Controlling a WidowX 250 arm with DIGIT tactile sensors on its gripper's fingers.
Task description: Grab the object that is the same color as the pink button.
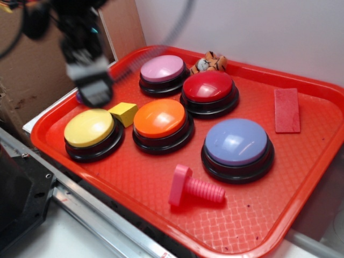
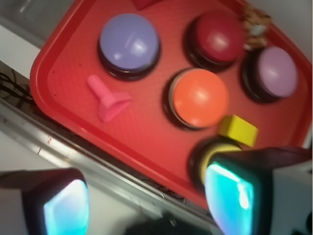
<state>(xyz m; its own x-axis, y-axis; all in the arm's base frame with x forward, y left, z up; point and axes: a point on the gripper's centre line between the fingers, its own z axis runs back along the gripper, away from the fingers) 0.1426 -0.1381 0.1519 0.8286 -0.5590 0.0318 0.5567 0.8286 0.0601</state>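
On the red tray [image 1: 301, 177] in the exterior view, the pink toy bolt [image 1: 192, 187] lies on its side near the front rim, head to the left and ribbed shaft pointing right, just in front of the lavender-blue button [image 1: 237, 143] but apart from it. Bare tray floor lies open to the bolt's right and front. The pink button [image 1: 162, 70] sits at the back, beside the red button [image 1: 208, 88]; the orange button [image 1: 159, 120] and yellow button [image 1: 89, 129] stand in the nearer row with a yellow block [image 1: 124, 113] between them. A flat red block [image 1: 287, 109] lies alone near the right rim, and a small tiger toy [image 1: 209, 63] rests against the back rim. The tool [image 1: 94, 88] hangs blurred over the tray's left edge, above the yellow button, well apart from the bolt.

From the wrist view, the tool's two fingers [image 2: 230, 193] stand spread wide with nothing between them, one over the yellow button, the other out past the tray's rim. The bolt lies near that rim, with open floor around it.
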